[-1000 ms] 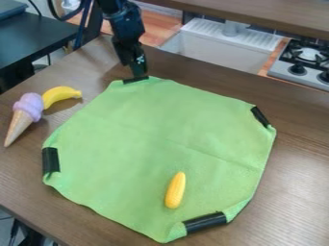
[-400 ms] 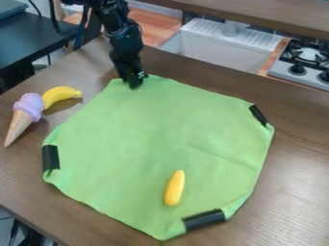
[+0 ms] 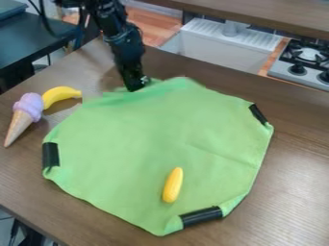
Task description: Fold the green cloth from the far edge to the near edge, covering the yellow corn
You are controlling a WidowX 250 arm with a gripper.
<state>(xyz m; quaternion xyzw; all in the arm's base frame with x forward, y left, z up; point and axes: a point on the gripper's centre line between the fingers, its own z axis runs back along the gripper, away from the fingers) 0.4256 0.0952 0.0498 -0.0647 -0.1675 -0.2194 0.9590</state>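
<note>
Up top, the black arm (image 3: 122,38) is cut off by the view's edge. Its gripper (image 3: 135,87) hangs down at the far left end of the green cloth (image 3: 151,139), near the counter's (image 3: 296,178) far left corner. The cloth is bunched up there, and the gripper's tip is dark, but it is narrow and pinching the cloth. The stove (image 3: 283,72) is cut off on the right, past the counter's far edge, and the sink (image 3: 215,50) is partly hidden. I count one cloth, with three black strips (image 3: 201,216) showing on it. One yellow corn cob (image 3: 172,185) lies on it, toward the near edge. One banana (image 3: 61,95) and one purple ice cream cone (image 3: 24,115) lie near the counter's left edge.
</note>
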